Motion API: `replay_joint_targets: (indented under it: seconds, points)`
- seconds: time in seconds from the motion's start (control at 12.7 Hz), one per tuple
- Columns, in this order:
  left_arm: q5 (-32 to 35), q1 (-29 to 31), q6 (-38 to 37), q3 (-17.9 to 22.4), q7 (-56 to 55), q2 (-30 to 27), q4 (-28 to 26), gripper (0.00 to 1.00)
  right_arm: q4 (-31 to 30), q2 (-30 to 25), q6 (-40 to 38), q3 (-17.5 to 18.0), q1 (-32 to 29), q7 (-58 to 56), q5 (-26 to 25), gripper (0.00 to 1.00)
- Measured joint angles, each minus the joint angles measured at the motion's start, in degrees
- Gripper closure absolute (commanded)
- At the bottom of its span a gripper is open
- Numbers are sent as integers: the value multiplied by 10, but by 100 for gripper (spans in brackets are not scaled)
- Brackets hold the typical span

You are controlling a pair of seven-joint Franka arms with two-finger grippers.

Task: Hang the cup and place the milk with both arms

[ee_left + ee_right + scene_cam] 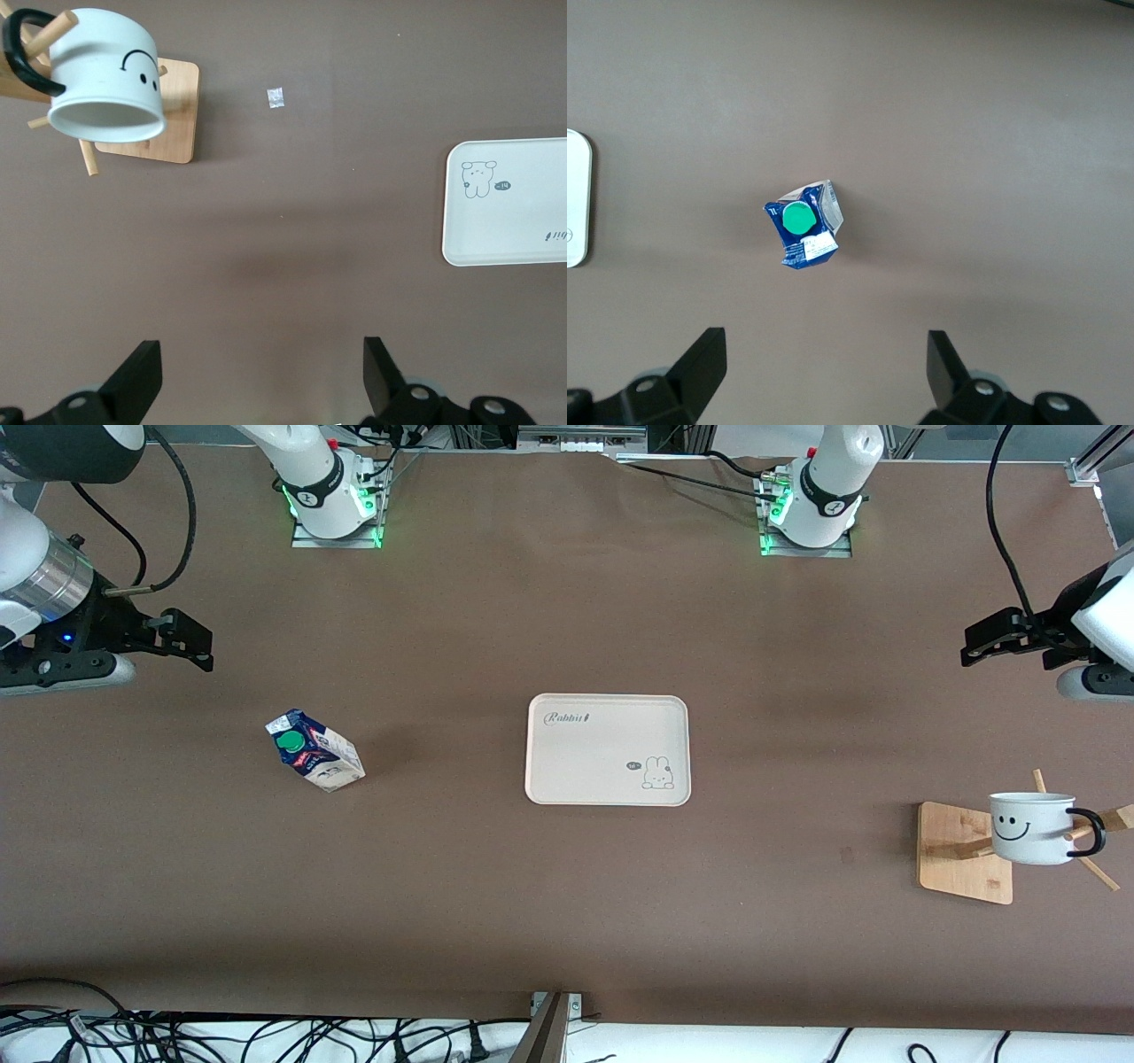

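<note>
The white cup [1032, 828] with the smiley face hangs by its black handle on a peg of a wooden rack [952, 850] at the left arm's end of the table. The left wrist view shows the cup [106, 75] on the rack [173, 115] too. The milk [314, 751] stands on the bare table toward the right arm's end, its green cap up [804, 223]. My left gripper [974, 646] [261, 372] hovers open and empty over the table near the rack. My right gripper [199, 642] [827, 363] hovers open and empty near the milk.
A white rabbit-print tray [608, 749] lies in the middle of the table, also seen as tray [514, 204] and tray edge [574, 199]. A small pale scrap [276, 98] lies on the table beside the rack. Cables run along the table's front edge.
</note>
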Motion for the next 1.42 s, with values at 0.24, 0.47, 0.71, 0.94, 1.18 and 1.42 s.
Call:
replay_joint_targets:
  seconds: [0.24,0.47,0.71,0.94,1.18,1.42]
  points:
    - [-3,10,-2,3,65,-2,1,0,0,0,0,0,0,0,0,0]
    - [-10,90,1,-58,85,-3,-1,0,0,0,0,0,0,0,0,0]
    - [-9,159,29,-117,77,-17,-22,0,0,0,0,2,2,0,0,0]
    - [20,150,16,-115,68,-34,-38,0,0,0,0,2,2,0,0,0]
    - [26,108,34,-76,67,-71,-88,0,1,0,0,2,2,0,0,0]
    - [26,100,42,-66,66,-86,-106,0,1,0,0,2,2,0,0,0]
